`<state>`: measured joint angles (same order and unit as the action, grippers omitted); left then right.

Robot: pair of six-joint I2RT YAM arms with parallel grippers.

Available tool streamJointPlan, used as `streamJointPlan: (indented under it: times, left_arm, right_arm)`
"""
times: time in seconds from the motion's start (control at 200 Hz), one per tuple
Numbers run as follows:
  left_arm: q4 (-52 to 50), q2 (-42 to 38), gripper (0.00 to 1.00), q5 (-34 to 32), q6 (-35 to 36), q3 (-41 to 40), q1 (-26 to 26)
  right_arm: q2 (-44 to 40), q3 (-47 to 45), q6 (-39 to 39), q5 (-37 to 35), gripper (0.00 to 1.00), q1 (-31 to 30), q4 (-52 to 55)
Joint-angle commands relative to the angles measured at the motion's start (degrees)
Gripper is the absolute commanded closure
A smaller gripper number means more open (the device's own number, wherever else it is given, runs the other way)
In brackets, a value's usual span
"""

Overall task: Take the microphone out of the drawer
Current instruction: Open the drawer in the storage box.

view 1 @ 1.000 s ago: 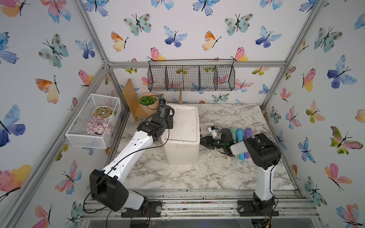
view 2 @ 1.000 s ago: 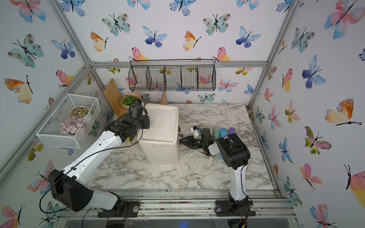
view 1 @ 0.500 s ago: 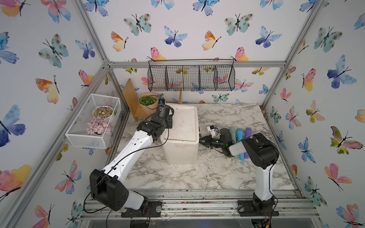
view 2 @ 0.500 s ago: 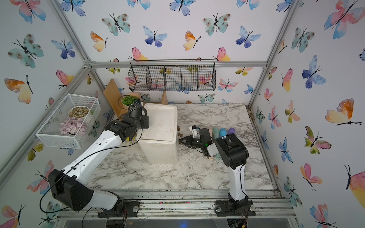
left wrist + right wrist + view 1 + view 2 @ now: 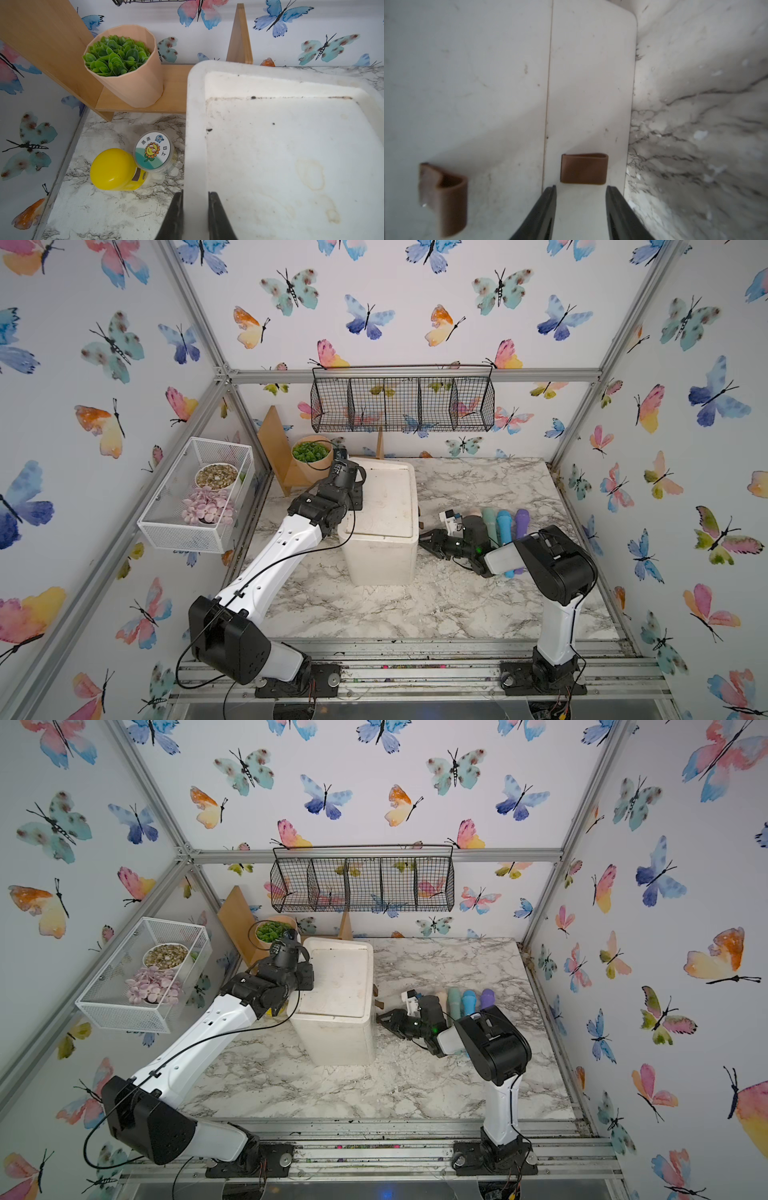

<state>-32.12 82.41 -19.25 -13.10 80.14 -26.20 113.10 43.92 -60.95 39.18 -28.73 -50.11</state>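
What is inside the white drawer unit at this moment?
Nothing inside the white drawer unit shows. Both drawer fronts sit shut; only their two brown handles are visible, in the right wrist view. Whether a microphone lies in there cannot be seen.

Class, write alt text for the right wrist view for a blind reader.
The open right gripper faces a brown handle on a white drawer front. A second brown handle sits on the neighbouring front; marble tabletop alongside.
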Motion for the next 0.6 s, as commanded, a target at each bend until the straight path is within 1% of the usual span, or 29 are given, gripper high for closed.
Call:
streamJointPlan:
  times: [0.0,0.105,0.28,0.395,0.596]
  left_arm:
    - [-1.09,2.78,1.00,1.49,1.24,-2.14,-0.79]
    - [-1.10,2.74,1.00,1.72,1.15,-2.00,-0.79]
    - [-1.10,2.63,1.00,1.88,0.80,-1.57,-0.85]
    - [-1.02,2.96,1.00,2.29,0.69,-1.45,-0.83]
    - [-1.02,3.05,1.00,2.58,0.43,-1.33,-0.80]
  right_arm:
    - [0.09,-0.42,-3.78,-1.40,0.52,-2.55,-7.56]
    - [1.43,-0.45,-6.95,-3.19,0.51,-3.84,-10.71]
    - [4.10,-3.21,-15.14,-9.60,0.51,-5.49,-20.39]
    - [6.43,-2.58,-19.91,-11.90,0.51,-7.38,-25.79]
    - [9.21,-1.42,-25.88,-16.07,0.52,-10.76,-32.33]
